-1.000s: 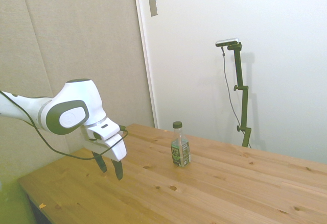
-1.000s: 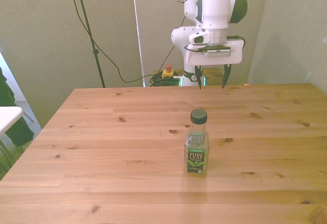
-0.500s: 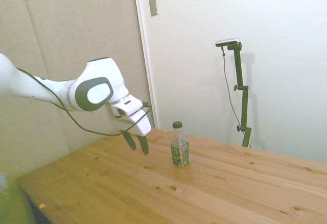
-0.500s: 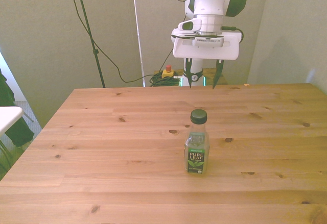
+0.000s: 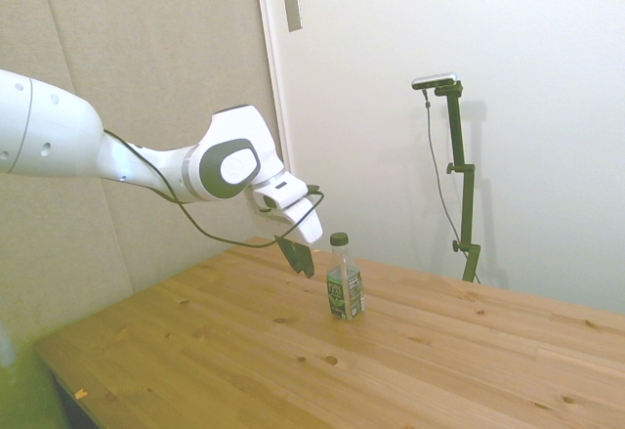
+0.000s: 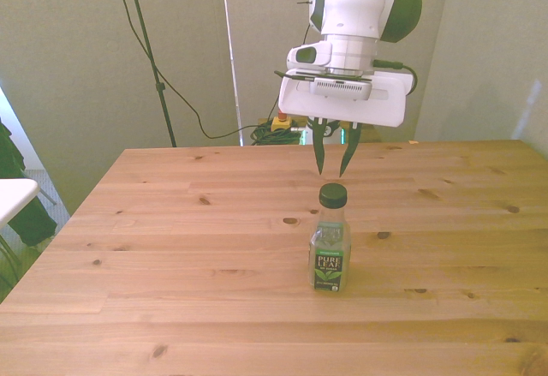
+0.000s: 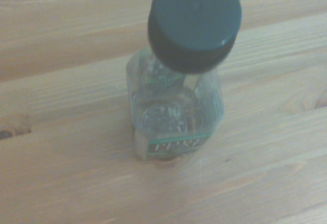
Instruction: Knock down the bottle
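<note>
The Pure Leaf bottle (image 6: 330,239) stands upright near the middle of the wooden bench (image 6: 171,247), dark cap (image 6: 332,194) on, apparently empty or nearly so, since the clear body shows the wood grain through it. Nothing else sits on the boards around it.

The white arm reaches out over the bench with the pincer (image 6: 334,169) hanging just behind the bottle, its tips slightly below the cap. From the side, the pincer (image 5: 299,259) sits close beside the bottle (image 5: 344,278), tips at about shoulder height, not touching it that I can see. Its two dark fingers (image 6: 319,149) are about half open, tips apart with a clear gap between them, and they hold nothing.

The wrist camera looks steeply down on the cap (image 7: 194,22) and the label (image 7: 176,145), so the approach looks well centred on the bottle (image 7: 173,106).

To my eye this is the end of the approach: the bottle is untouched and upright, and the knock itself has not yet happened. What the next move calls for is a sideways or forward push with the fingers against the neck or cap, high up where the leverage is best. Struck too low, a light bottle like this may just skid across the wood instead of toppling; too high, and the tips could pass over the cap.
</note>
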`<state>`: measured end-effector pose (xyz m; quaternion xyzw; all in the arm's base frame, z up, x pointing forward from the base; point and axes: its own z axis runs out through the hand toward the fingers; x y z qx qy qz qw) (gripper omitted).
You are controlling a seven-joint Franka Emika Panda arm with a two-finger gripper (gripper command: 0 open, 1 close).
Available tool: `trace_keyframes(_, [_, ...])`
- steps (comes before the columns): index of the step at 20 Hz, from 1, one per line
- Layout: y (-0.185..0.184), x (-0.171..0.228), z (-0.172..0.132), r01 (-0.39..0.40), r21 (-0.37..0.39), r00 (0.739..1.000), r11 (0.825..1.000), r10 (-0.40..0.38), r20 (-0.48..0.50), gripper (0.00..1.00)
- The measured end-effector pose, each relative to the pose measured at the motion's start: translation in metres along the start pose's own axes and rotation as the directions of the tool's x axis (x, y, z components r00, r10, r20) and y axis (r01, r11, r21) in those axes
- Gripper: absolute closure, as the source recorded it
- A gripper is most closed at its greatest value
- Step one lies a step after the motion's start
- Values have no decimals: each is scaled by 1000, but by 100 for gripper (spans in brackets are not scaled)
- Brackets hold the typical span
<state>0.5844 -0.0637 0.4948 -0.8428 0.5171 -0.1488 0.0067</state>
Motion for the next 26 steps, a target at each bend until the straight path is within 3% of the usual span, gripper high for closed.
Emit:
trace_keyframes(13, [-75, 45, 16, -120, 20, 990, 993, 121, -67, 100])
trace_keyframes(20, [-122, 59, 64, -159, 24, 982, 987, 161, -103, 100])
trace_keyframes(26, [-139, 59, 72, -158, 42, 980, 987, 162, -112, 100])
